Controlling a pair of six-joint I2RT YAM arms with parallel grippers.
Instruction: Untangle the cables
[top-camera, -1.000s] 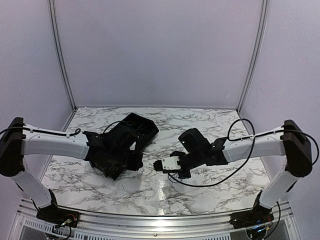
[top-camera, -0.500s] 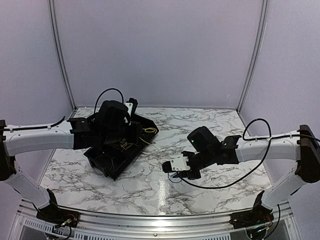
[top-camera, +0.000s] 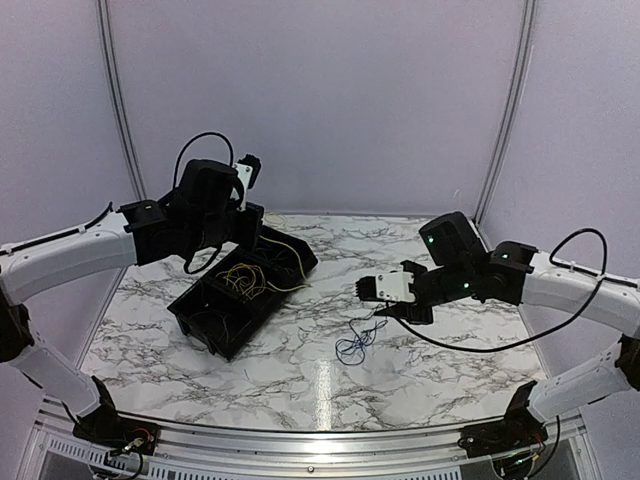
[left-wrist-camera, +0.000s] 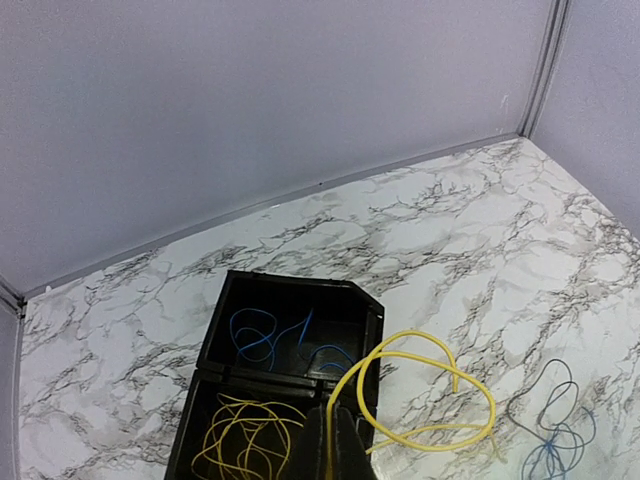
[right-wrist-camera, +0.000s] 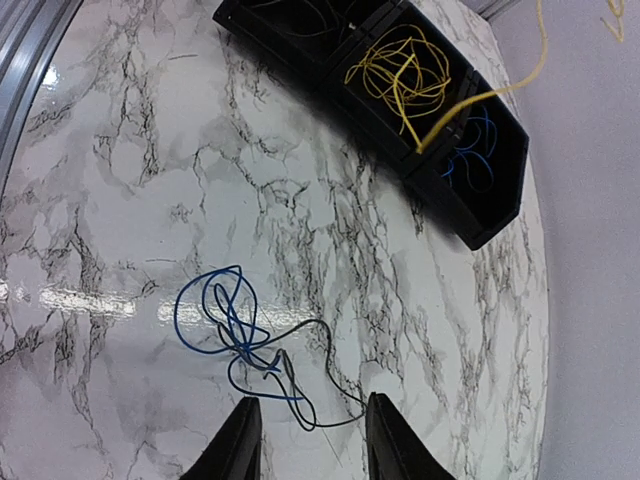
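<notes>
Right wrist: thin blue-and-black cables, loosely tangled

- Worktop: white, grey-veined marble look, smooth and glossy, with a bright reflection.
- Tray: matt black plastic.
- Yellow cable, blue cable: thin, with smooth plastic-looking sheaths.
- Right end effector: matt black fingers.

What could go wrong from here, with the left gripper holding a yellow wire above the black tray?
The thin yellow wire pinched in the left gripper appears to lead back into the yellow bundle in the black compartmented tray; lifting further might drag the whole bundle out.
The open right gripper hovers near a knotted clump of blue and black wires on the marble table; closing there could pinch both strands together.
</notes>
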